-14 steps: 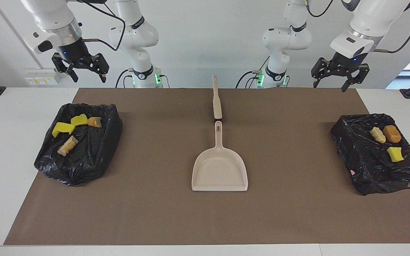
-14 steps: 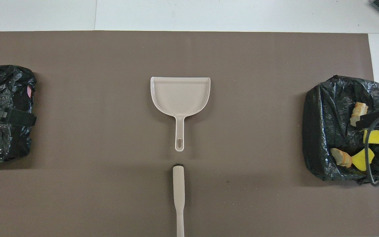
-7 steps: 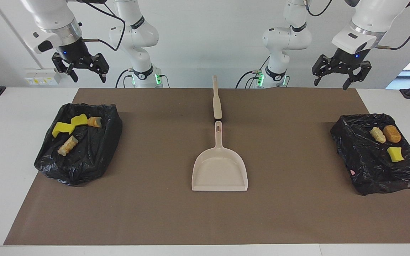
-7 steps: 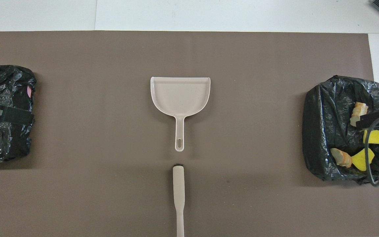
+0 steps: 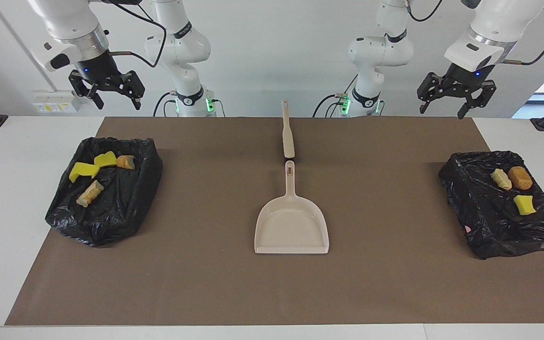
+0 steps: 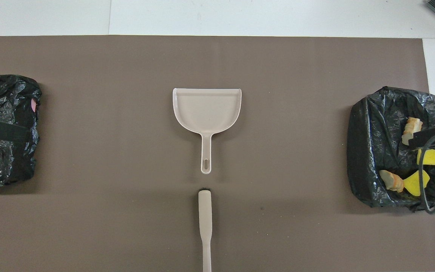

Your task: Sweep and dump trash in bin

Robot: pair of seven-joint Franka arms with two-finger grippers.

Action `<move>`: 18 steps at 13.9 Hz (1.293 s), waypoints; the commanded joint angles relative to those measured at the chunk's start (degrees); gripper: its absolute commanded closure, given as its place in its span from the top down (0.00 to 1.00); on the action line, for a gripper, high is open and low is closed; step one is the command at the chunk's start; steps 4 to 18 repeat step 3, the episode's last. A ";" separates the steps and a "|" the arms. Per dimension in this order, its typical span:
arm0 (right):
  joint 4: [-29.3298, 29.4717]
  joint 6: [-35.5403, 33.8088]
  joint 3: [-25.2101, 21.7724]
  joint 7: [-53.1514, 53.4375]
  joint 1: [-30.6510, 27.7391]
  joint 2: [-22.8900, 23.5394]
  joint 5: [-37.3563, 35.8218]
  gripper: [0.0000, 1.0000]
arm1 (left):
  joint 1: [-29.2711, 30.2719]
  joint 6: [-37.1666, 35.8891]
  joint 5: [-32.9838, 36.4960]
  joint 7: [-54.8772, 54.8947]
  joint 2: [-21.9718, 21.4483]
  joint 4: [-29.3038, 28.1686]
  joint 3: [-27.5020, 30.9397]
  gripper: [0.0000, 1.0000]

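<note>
All the trash already sits in the two black-lined bins, one at each end of the worktop. The dustpan and brush lie set down mid-worktop, so I'd judge the job finished. The left claw and the right claw hang spread and empty, parked high above their own ends of the worktop.

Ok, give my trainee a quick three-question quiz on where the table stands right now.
1. True or false: the dustpan holds trash.
2. How many trash pieces lie in the bin at the right arm's end? A two, B four, C six.
3. Which is nearer the robots, the brush or the dustpan?

Key: 1 false, it is bare. 2 B. 3 the brush. Both the left gripper and the right gripper hang open, holding nothing.
</note>
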 commanded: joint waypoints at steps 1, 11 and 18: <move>-0.02 -0.65 0.04 -1.61 -0.45 -0.45 0.84 1.00 | 0.65 -1.31 -0.26 -0.23 -0.09 0.44 -0.18 1.00; -0.02 -0.65 0.13 -1.69 -0.54 -0.45 0.84 1.00 | 1.09 -1.31 -0.26 -0.23 -0.09 0.44 -0.18 1.00; -0.02 -0.65 0.13 -1.69 -0.54 -0.45 0.84 1.00 | 1.09 -1.31 -0.26 -0.23 -0.09 0.44 -0.18 1.00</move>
